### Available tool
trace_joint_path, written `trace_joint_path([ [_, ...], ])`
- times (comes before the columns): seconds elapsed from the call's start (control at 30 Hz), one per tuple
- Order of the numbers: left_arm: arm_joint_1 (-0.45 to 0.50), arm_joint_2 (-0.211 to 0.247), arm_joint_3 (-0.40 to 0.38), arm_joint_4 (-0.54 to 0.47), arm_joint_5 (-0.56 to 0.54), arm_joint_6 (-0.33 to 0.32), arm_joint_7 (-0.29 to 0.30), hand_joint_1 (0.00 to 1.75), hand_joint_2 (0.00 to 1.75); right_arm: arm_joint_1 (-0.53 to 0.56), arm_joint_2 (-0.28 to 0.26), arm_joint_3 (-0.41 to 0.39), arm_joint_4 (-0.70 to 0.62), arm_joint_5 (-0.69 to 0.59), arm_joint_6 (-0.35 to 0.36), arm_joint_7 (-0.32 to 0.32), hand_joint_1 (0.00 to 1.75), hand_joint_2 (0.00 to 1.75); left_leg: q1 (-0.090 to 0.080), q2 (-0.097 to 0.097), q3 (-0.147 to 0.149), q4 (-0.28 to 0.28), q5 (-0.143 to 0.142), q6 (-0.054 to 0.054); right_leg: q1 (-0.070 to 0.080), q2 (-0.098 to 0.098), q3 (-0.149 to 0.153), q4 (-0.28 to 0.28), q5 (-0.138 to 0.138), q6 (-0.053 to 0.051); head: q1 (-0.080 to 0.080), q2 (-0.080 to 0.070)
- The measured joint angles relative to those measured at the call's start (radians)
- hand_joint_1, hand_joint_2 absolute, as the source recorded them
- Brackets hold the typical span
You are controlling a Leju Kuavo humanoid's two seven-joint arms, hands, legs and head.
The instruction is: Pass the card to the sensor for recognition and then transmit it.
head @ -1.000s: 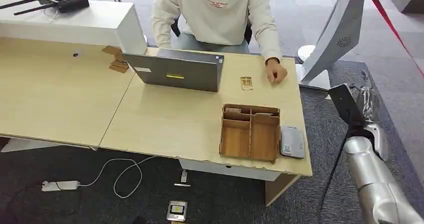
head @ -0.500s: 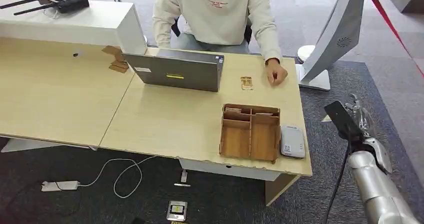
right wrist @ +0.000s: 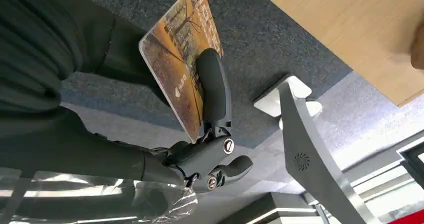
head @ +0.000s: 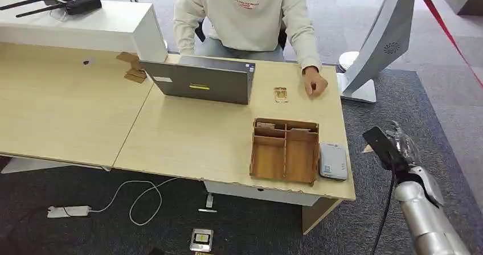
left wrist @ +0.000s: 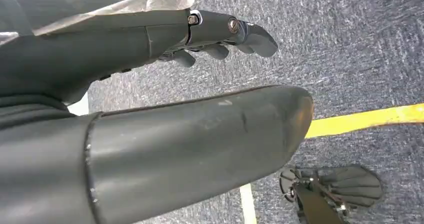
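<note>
My right hand (head: 392, 145) hangs off the desk's right end, above the carpet, level with the grey card reader (head: 332, 161) on the desk's front right corner. In the right wrist view that hand (right wrist: 210, 154) holds a card (right wrist: 175, 54) with an orange autumn picture, one finger pressed across its face. A pale corner of the card (head: 368, 148) peeks out beside the hand in the head view. My left hand (left wrist: 150, 59) hangs over grey carpet with its fingers spread and nothing in it.
A wooden organiser (head: 285, 149) stands just left of the reader. A person sits behind the desk with a hand (head: 314, 85) resting near a small wooden piece (head: 279, 94) and a laptop (head: 199, 81). A grey stand (head: 379, 44) rises beyond the desk's right end.
My right hand with the card has dropped lower and drawn back along the desk's right side, closer to the reader's level. The person and the desk items have stayed still.
</note>
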Motion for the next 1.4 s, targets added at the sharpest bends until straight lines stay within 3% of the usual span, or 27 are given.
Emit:
trace_joint_path([
  [0.6,0.018,0.0,0.029,0.0,0.022,-0.007,-0.025,0.0,0.0,0.01,0.003,0.03,0.017,0.001,0.026,0.0,1.75,1.75,0.0,0.0,0.0,0.0,0.0,0.0,0.0,0.0,0.0,0.0,0.0,0.0,0.0,0.0],
  [0.9,0.018,0.0,0.04,0.0,0.021,-0.007,-0.029,0.0,0.0,0.055,0.012,0.039,-0.057,-0.001,0.071,0.01,1.75,1.75,0.0,0.0,0.0,0.0,0.0,0.0,0.0,0.0,0.0,0.0,0.0,0.0,0.0,0.0],
  [1.4,0.018,0.0,0.042,0.0,0.033,-0.007,-0.03,0.0,0.0,0.073,0.041,0.064,-0.094,0.009,0.085,0.018,1.75,1.75,0.0,0.0,0.0,0.0,0.0,0.0,0.0,0.0,0.0,0.0,0.0,0.0,0.0,0.0],
])
